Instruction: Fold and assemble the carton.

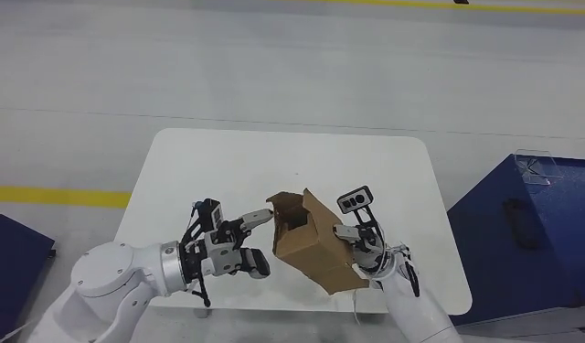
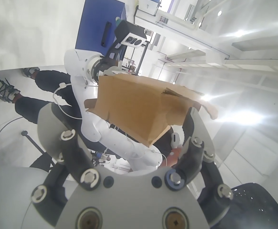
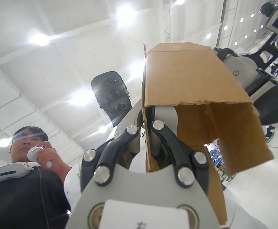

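A brown carton (image 1: 311, 241), partly folded into an open tube, is held tilted above the near part of the white table (image 1: 274, 160). My right gripper (image 1: 354, 242) is shut on one of its walls; the right wrist view shows my right gripper (image 3: 147, 126) pinching the edge of that wall of the carton (image 3: 189, 72), with loose flaps hanging beside it. My left gripper (image 1: 258, 241) stands open just left of the carton's open end, one fingertip close to an upper flap (image 1: 279, 201). In the left wrist view my left gripper (image 2: 124, 120) is open, with the carton (image 2: 134, 106) ahead of its fingers.
A dark blue cabinet (image 1: 521, 242) stands off the table's right side, and another blue block (image 1: 18, 251) lies off the left. The far half of the table is bare white surface.
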`<state>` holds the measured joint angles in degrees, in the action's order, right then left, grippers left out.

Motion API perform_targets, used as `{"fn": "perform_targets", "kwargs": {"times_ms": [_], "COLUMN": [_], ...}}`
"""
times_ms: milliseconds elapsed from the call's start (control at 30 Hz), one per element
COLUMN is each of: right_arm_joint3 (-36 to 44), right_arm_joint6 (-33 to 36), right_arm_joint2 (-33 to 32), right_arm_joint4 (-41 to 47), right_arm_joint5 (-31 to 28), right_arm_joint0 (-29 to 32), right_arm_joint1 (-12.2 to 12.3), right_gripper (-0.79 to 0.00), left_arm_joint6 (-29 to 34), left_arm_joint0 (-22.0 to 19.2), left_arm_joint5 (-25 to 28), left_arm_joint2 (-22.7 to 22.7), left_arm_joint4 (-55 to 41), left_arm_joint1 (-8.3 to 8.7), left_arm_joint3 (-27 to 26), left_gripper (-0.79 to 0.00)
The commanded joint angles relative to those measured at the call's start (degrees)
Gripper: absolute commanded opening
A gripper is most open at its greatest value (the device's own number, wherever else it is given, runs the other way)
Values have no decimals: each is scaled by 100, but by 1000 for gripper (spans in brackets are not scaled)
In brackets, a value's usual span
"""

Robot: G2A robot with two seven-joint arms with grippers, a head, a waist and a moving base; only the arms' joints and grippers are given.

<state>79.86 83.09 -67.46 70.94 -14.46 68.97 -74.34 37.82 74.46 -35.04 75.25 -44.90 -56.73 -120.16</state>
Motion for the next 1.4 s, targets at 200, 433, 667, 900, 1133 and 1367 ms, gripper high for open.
{"fn": "perform_targets", "kwargs": {"times_ms": [200,433,667,900,1133,1367], "right_arm_joint3": [9,29,29,108,290,412], "right_arm_joint6": [42,-192,-192,-361,-36,93], "right_arm_joint2": [68,-5,-5,-55,-299,-487], "right_arm_joint4": [-188,-90,-90,-140,-600,-1383], "right_arm_joint5": [36,-95,-95,-140,-335,-581], "right_arm_joint0": [12,30,30,51,129,133], "right_arm_joint1": [-27,-54,-54,-51,2,52], "right_gripper": [-785,-785,-785,-785,-785,-785], "left_arm_joint6": [67,-1,7,-17,-307,-399], "left_arm_joint0": [-49,-196,-192,-183,26,472], "left_arm_joint5": [-91,-328,-286,-254,132,297], "left_arm_joint2": [-214,-376,-350,-346,-75,190], "left_arm_joint4": [209,257,152,140,-354,-152], "left_arm_joint1": [7,1,0,-2,-28,14], "left_arm_joint3": [-9,55,57,62,-37,-679], "left_gripper": [0,0,0,0,0,0]}}
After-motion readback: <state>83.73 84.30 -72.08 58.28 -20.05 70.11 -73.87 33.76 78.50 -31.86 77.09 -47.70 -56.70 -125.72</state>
